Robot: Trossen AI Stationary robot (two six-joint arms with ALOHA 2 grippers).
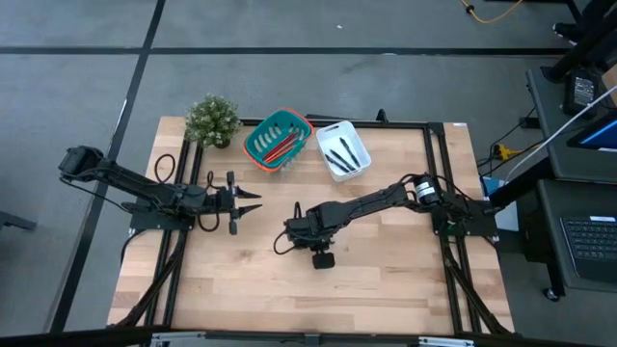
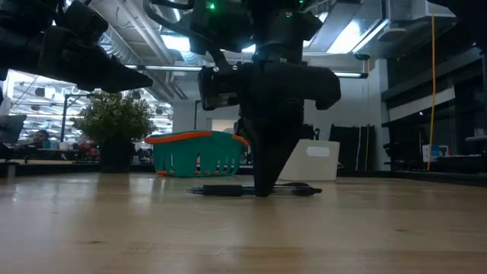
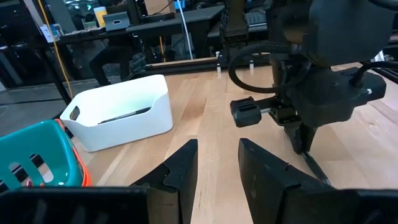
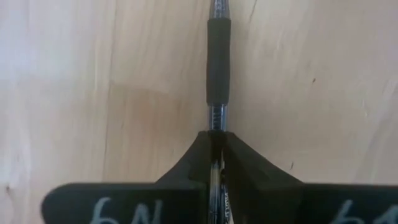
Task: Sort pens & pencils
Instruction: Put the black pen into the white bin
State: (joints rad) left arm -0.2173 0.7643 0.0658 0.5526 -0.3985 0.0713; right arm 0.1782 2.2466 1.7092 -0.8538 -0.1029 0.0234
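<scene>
Mid-table, right pincer (image 4: 217,146) around pen (image 4: 218,62)

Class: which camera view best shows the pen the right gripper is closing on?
The right wrist view: the pen fills the frame, pinched by the right gripper. The low view shows it lying on the table; the left wrist view glimpses one end; the high view hides it.

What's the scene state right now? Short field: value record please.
left gripper: open, above the table's left side, holding nothing
right gripper: shut on a pen lying on the table, near the centre
white bin: at the far edge, black pens inside
teal basket: left of the white bin, red pencils inside
plant: at the far left corner
loose items: only the gripped pen seen outside the containers
</scene>
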